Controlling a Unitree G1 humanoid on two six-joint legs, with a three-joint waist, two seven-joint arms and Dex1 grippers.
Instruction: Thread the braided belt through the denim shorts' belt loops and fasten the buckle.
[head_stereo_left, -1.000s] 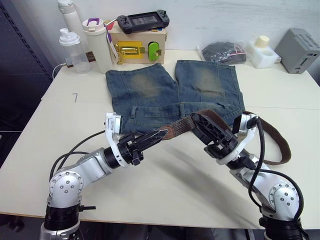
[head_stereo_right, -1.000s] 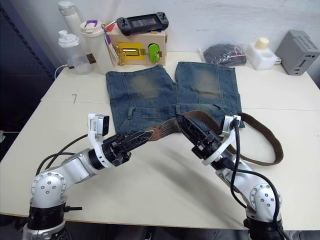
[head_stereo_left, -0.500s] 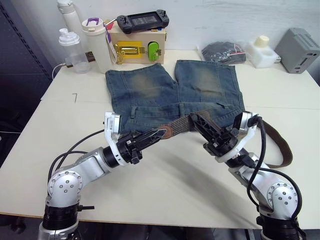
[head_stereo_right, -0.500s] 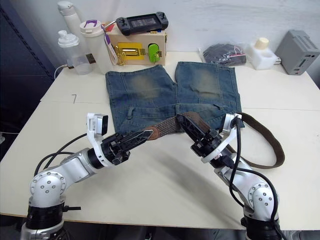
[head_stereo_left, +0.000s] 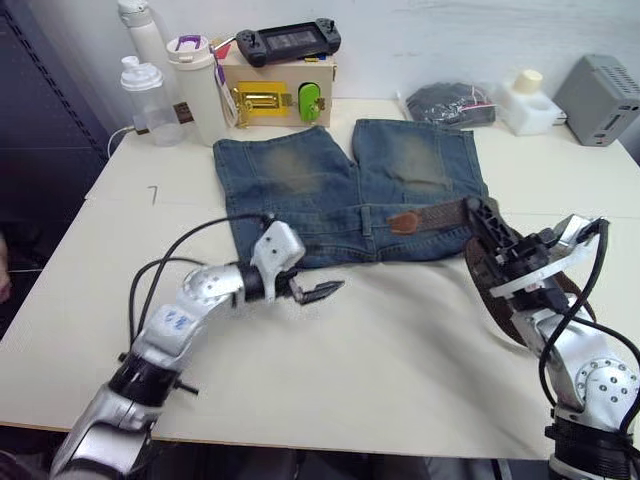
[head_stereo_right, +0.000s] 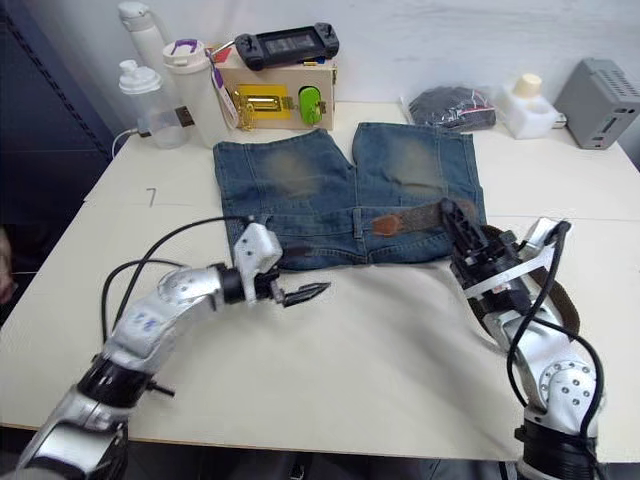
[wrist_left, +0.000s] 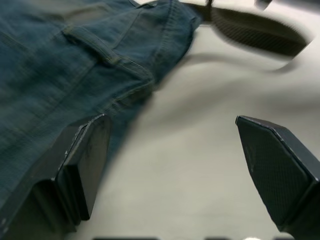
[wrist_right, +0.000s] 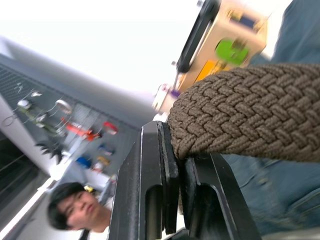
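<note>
The denim shorts (head_stereo_left: 330, 190) lie flat on the table, waistband toward me. The braided belt (head_stereo_left: 440, 215) is held in the air above the right half of the waistband, its light brown leather tip (head_stereo_left: 404, 222) near the middle. My right gripper (head_stereo_left: 480, 210) is shut on the woven strap (wrist_right: 250, 110) at the right end of the waistband. The rest of the belt curves back under my right arm (head_stereo_left: 495, 300). My left gripper (head_stereo_left: 320, 292) stands open over the bare table, just off the waistband's near edge, holding nothing. A belt loop (wrist_left: 92, 44) shows beside it. The buckle is hidden.
At the back of the table stand bottles (head_stereo_left: 200, 85), a wooden box (head_stereo_left: 275, 90) with a game controller on top, a black bag (head_stereo_left: 445, 100), a white container (head_stereo_left: 525, 100) and a grey box (head_stereo_left: 600, 85). A person (wrist_right: 75, 210) shows in the right wrist view.
My left gripper let go of the belt tip, opened and dropped toward the table. My right gripper shut on the strap and drew it to the right, so the tip now hangs in the air over the waistband.
</note>
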